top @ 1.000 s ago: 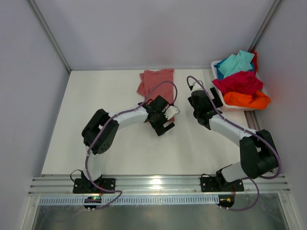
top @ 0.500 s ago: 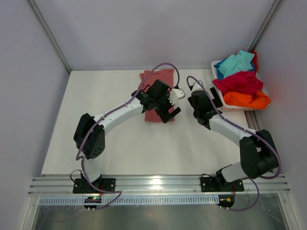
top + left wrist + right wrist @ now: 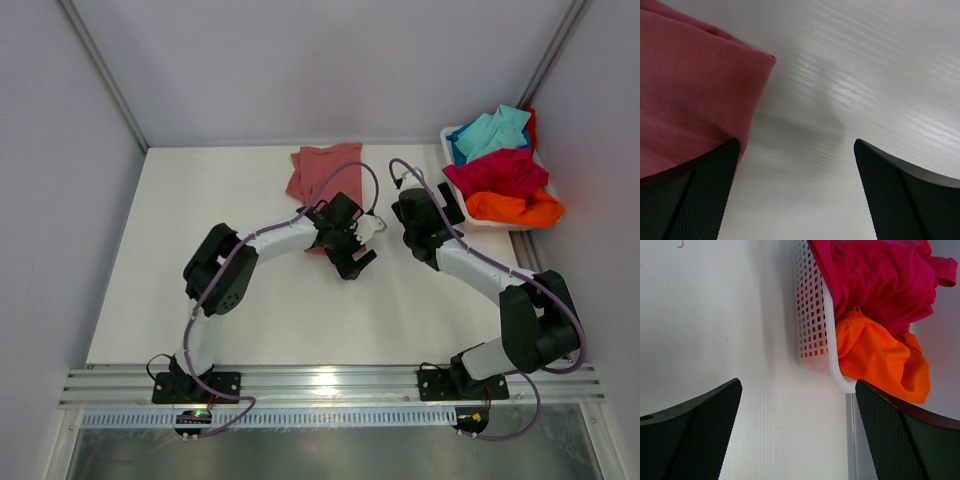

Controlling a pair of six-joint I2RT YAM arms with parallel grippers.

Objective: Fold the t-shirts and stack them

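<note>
Tub point(image 3: 815, 315) holds turquoise tee point(image 3: 492, 130), crimson tee point(image 3: 497, 172), orange tee point(image 3: 515, 208); salmon tee point(image 3: 318, 170) part-hidden beneath left gripper point(image 3: 795, 150), which, like right gripper point(image 3: 797, 385), gapes empty.

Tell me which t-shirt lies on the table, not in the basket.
The salmon-pink t-shirt, lying flat by the left gripper; the crimson, orange and turquoise shirts sit in the basket.

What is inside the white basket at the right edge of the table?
The basket holds crumpled shirts heaped above its rim: a turquoise shirt at the back, a crimson shirt in the middle, an orange shirt nearest. Blue and red cloth also shows by the turquoise one.
</note>
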